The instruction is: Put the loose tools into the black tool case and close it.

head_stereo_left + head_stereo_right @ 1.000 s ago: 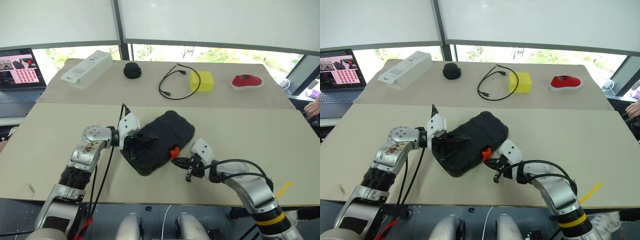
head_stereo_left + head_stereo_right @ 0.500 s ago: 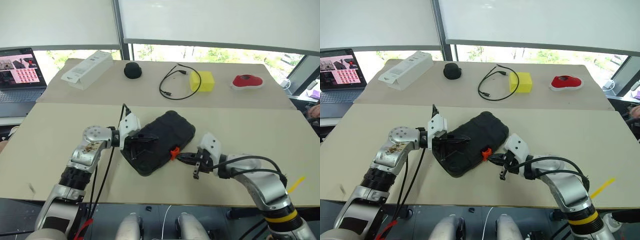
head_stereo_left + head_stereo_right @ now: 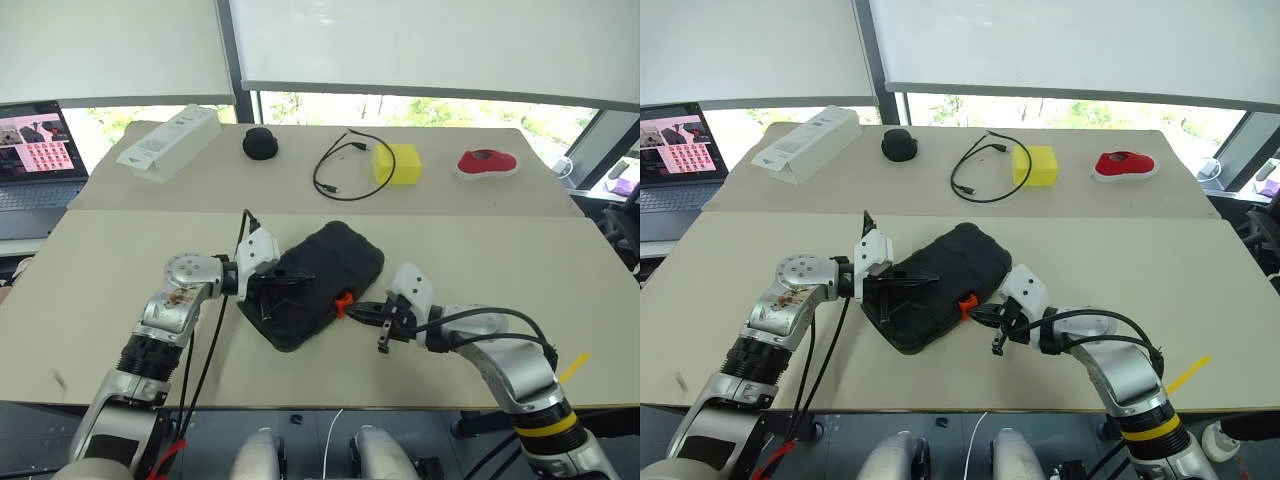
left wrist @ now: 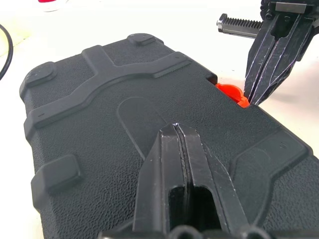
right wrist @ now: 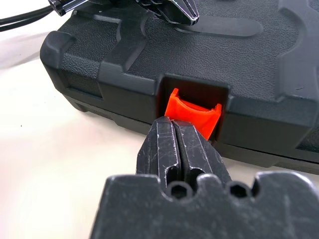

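Observation:
The black tool case [image 3: 330,268] lies closed on the near table, lid up. My left gripper [image 4: 177,127] is shut, and its fingertips rest on the middle of the ribbed lid. On the case's front edge sits the small orange latch [image 5: 192,112]. My right gripper [image 5: 173,122] is also shut and empty, its tips pressed against the lower edge of that latch. The head view shows this right gripper [image 3: 358,310] just beside the latch [image 3: 343,300]. The loose tools are out of view.
On the far table lie a white long box [image 3: 170,140], a black round object [image 3: 259,143], a looped black cable [image 3: 340,165], a yellow block [image 3: 397,163] and a red shoe-like thing [image 3: 485,162]. A laptop [image 3: 35,150] stands at the far left.
My right forearm has swung a little while its fingertips have stayed at the orange latch. The left gripper has held still on the lid. The head views have shifted slightly.

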{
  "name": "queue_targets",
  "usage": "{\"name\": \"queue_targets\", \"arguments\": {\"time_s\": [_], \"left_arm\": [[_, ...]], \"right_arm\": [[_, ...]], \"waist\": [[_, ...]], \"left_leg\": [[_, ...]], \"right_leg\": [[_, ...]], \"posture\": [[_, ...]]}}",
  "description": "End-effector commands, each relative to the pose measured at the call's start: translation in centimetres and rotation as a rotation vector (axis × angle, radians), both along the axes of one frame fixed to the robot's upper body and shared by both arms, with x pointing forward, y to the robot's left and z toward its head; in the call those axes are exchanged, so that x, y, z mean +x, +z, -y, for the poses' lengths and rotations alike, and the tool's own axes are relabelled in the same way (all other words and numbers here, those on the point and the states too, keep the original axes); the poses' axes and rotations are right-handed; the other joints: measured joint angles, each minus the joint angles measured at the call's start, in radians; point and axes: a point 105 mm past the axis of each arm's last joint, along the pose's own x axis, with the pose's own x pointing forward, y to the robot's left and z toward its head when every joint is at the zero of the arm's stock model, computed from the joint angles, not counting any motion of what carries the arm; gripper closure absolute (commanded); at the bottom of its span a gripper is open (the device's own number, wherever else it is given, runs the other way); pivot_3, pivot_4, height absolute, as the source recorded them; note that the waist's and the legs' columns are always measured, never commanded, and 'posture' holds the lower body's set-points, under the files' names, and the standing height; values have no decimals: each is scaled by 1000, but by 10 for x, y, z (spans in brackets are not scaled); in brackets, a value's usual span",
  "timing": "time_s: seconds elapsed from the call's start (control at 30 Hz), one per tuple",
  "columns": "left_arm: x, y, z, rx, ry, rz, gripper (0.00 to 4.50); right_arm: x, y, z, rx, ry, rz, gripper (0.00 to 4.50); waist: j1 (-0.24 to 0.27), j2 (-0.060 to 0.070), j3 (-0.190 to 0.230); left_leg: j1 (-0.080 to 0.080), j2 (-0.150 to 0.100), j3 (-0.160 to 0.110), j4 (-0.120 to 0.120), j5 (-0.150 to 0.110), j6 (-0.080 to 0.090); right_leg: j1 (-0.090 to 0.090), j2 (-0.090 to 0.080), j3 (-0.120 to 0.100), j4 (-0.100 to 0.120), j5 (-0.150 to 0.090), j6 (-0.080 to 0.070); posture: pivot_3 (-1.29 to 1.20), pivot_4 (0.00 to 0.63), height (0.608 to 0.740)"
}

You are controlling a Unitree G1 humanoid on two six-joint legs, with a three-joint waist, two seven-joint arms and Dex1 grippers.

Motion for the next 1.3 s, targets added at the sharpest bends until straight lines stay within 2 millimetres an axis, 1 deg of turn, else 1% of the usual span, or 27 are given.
{"name": "queue_targets", "arguments": {"time_s": [0.03,0.2,0.37,0.57,0.67,0.8,0.9,1.07,1.13,1.2,1.3], "left_arm": [[-8,-38,-1,65,7,-129,4500],[-9,-37,0,64,4,-130,4500],[-8,-38,-1,68,5,-132,4500],[-9,-42,-2,88,13,-151,4500],[-10,-45,-3,106,16,-162,4500],[-12,-46,-2,106,13,-168,4500],[-12,-46,-2,106,12,-169,4500],[-13,-46,-2,103,10,-171,4500],[-13,-46,-2,106,8,-173,4500],[-13,-46,-3,107,8,-173,4500],[-13,-46,-2,107,7,-171,4500]], "right_arm": [[2,1,-7,3,16,18,4482],[-2,-4,-11,-12,41,-16,4482],[7,-3,-10,-10,1,14,4482],[10,0,-11,-3,-1,29,4482],[5,3,-9,-12,26,17,4482],[-7,-5,1,-81,70,-47,4482],[-9,-6,5,-108,77,-53,4482],[-2,15,6,-38,67,21,4482],[-2,30,4,25,83,54,4482],[0,40,3,77,81,67,4482],[3,43,2,100,71,69,4482]], "waist": [[-1,0,0],[-3,0,0],[-3,0,0],[-3,0,0],[-2,1,0],[0,1,0],[1,1,0],[2,1,0],[2,1,0],[1,1,0],[2,1,0]], "left_leg": [[0,0,0,0,0,0],[1,0,-1,0,0,0],[0,0,-2,0,0,0],[0,0,-2,0,0,0],[0,0,-2,0,0,0],[-1,-1,-2,-1,0,0],[-1,-1,-2,-1,0,0],[-1,-1,-2,-2,0,0],[-1,-1,-2,-2,0,0],[-1,-1,-2,-2,0,0],[-1,-1,-3,-2,0,0]], "right_leg": [[0,0,0,0,0,0],[0,0,0,0,0,0],[0,0,0,0,0,0],[0,0,0,0,0,0],[0,0,0,0,0,0],[0,-1,0,-1,0,0],[0,-1,0,-3,0,0],[0,-2,0,-3,0,0],[0,-2,0,-3,0,0],[0,-2,0,-3,0,0],[0,-1,0,-3,0,0]], "posture": [[0,150,740],[0,150,740],[0,150,740],[0,150,740],[0,150,740],[0,150,740],[0,150,740],[0,150,740],[0,150,740],[0,150,740],[0,150,740]]}}
